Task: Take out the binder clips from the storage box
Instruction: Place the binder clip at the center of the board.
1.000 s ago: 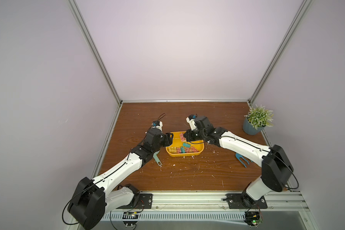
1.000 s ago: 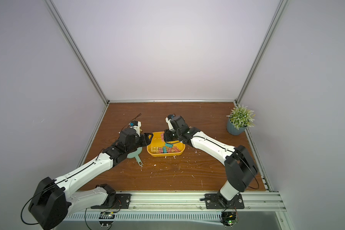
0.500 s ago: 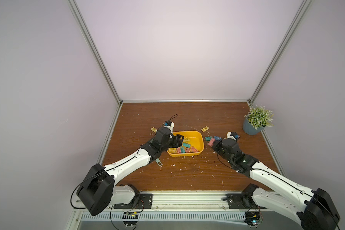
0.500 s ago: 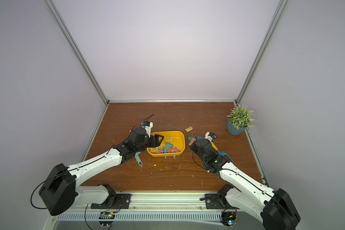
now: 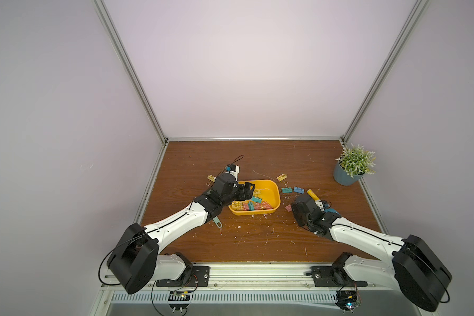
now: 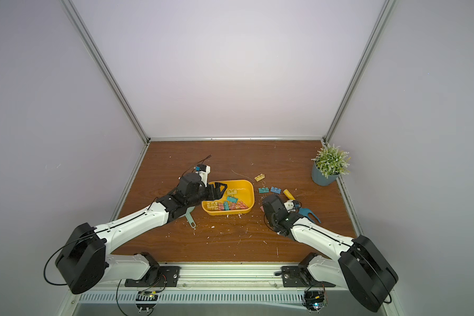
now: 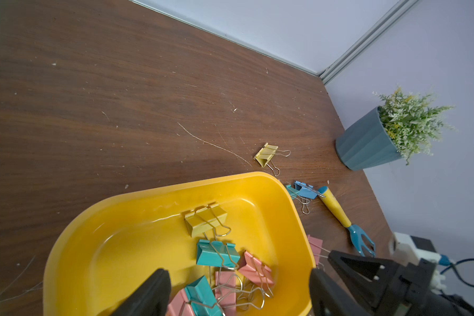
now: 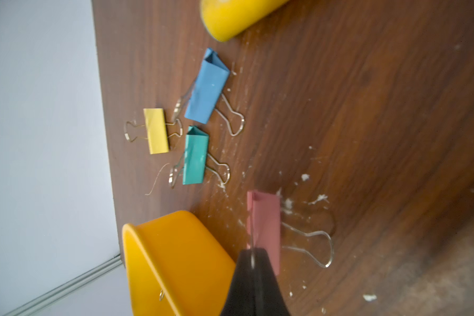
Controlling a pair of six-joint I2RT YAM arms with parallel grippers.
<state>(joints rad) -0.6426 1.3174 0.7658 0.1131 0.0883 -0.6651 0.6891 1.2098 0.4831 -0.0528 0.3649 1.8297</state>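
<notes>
Although five binder clips [image 5: 298, 189] are found out on the tabletop [image 5: 257, 153], at least seven are counted inside the storage box [image 5: 270, 191]; the task is judged under half done. The left hand [image 5: 247, 190] is spread above the box; the right hand [image 8: 253, 255] is pressed together on the wire of a pink clip [image 8: 266, 219].

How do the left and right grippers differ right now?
The left gripper is open, jaws wide apart; the right gripper is shut, apparently on the wire handle of a pink clip. The left gripper hangs over the binder clips inside the storage box; the right gripper sits outside it, low over the table. Both are aimed down at clips.
</notes>
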